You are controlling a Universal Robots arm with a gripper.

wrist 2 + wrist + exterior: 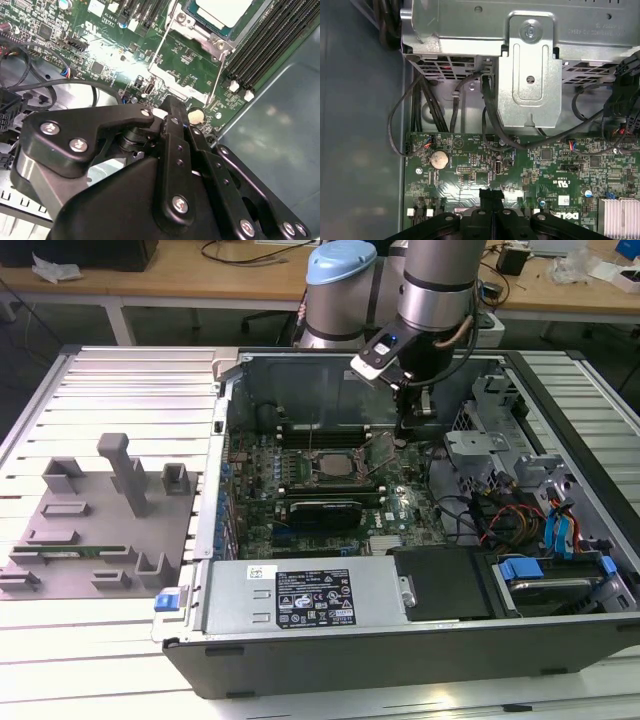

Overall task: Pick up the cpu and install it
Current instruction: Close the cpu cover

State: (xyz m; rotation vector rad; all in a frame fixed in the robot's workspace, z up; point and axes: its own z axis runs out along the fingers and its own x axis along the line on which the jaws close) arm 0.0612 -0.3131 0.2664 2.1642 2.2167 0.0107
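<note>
While the cpu (221,10) sits in its socket (199,31), the gripper (172,105) (fingers closed, nothing held) hangs beside it.

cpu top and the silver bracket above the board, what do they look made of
The cpu top looks like metal, probably plated: silver-white, smooth and satin, catching light evenly in the second wrist view. The bracket, in the first wrist view, seems to be stamped sheet steel with a bare dull grey finish: pressed ribs, folded edges, a screw through it.

Wooden desks (180,280) behind — slatted metal table (130,390)
</note>
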